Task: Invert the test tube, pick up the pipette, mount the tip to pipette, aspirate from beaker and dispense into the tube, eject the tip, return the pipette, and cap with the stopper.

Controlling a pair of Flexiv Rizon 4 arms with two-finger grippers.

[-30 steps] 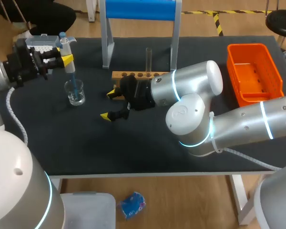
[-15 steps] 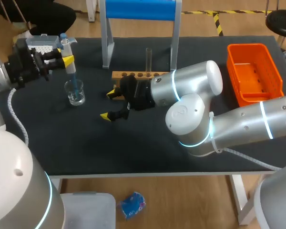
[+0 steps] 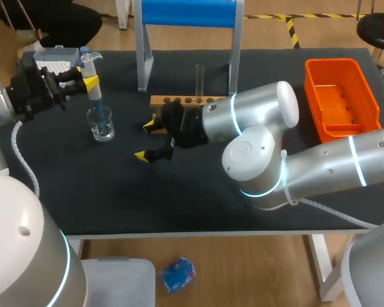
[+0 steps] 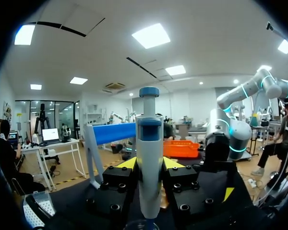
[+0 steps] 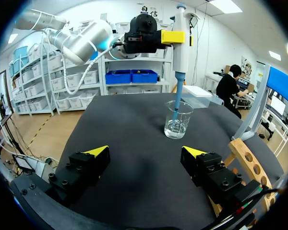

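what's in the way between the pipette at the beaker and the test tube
The open right gripper sits low, roughly between the beaker and the rack holding the test tube; the stand's post stands further back.

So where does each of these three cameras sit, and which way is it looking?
Head view: above and behind the robot, looking down on the table; both arms show, coming in from either side.
Left wrist view: on the left arm's wrist, looking along the left gripper, which is shut on the pipette, towards the right arm.
Right wrist view: on the right arm's wrist, looking past the open right gripper at the beaker.
Shared: head and right wrist views both show the pipette's tip down in the beaker.
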